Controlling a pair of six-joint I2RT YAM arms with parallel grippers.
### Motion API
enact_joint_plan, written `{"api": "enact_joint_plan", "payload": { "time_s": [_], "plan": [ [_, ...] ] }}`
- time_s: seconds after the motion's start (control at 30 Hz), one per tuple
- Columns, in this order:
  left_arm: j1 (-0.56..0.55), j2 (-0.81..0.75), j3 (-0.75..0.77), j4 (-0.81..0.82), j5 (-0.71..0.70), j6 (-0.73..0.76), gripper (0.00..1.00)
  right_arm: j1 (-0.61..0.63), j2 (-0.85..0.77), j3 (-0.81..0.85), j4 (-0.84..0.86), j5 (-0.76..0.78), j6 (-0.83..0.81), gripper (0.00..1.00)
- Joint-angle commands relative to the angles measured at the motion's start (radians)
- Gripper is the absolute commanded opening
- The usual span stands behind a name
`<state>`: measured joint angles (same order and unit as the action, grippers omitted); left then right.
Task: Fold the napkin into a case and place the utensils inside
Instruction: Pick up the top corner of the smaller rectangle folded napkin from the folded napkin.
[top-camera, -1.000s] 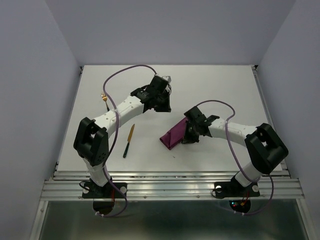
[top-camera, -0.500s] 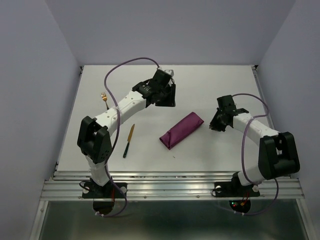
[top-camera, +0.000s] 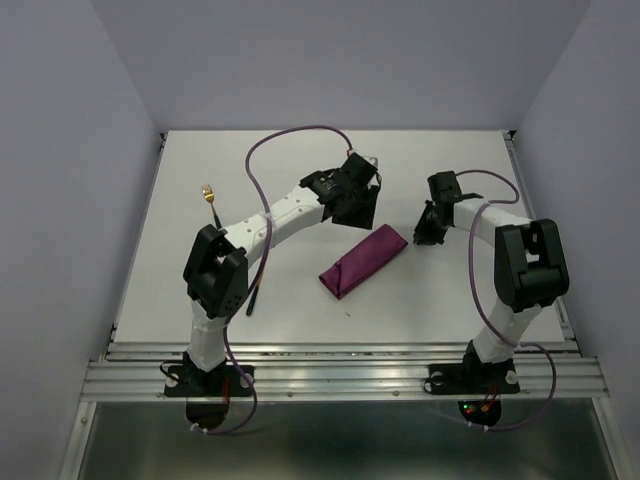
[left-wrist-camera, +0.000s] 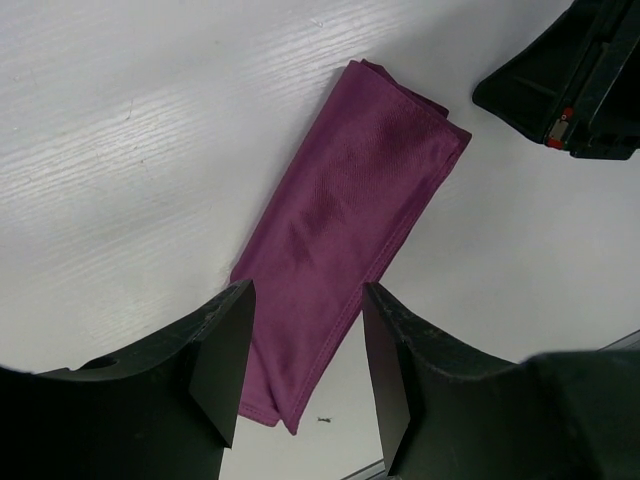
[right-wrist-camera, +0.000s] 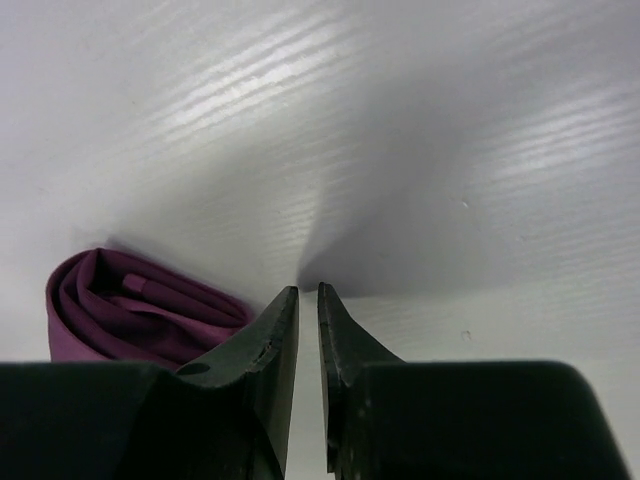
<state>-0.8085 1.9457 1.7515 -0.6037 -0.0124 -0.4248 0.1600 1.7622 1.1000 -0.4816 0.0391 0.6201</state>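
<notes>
Folding looks finished: the case lies as a narrow slanted strip on the bench, so the step in hand is, by my reading, loading the utensils. The left hand hovers just on the far side of the case, jaws wide apart and holding nothing; its wrist view frames the case between them. The right hand sits just beside the case's far-right end, jaws drawn almost together with only a slit between, gripping nothing. That end shows loose rolled layers and is probably the mouth. The fork lies well to the left of the case. The knife lies nearer, also to the case's left, mostly hidden by the left arm. To do this well, the left hand should take one utensil by its black handle and keep it level. Meanwhile the right hand should pin or lift a layer at the mouth, so the cloth neither slides nor unfolds.
</notes>
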Motion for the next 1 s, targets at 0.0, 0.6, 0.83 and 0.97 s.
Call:
{"api": "enact_joint_plan", "payload": {
  "time_s": [0.0,0.6,0.83,0.97],
  "plan": [
    [0.002,-0.024,0.055,0.001,-0.017,-0.005,0.58,-0.002,0.045,0.06,0.063,-0.068,-0.023,0.19],
    [-0.047,-0.108,-0.09,0.126,-0.072,-0.034,0.63,0.068,-0.069,-0.156,0.178,-0.208,0.015,0.18],
    [-0.101,-0.1,-0.138,0.182,-0.17,0.011,0.6,0.069,-0.147,-0.143,0.095,-0.101,0.015,0.19],
    [-0.148,-0.09,-0.098,0.162,-0.239,0.03,0.72,0.046,-0.187,-0.14,0.048,0.019,0.012,0.27]
  ]
}}
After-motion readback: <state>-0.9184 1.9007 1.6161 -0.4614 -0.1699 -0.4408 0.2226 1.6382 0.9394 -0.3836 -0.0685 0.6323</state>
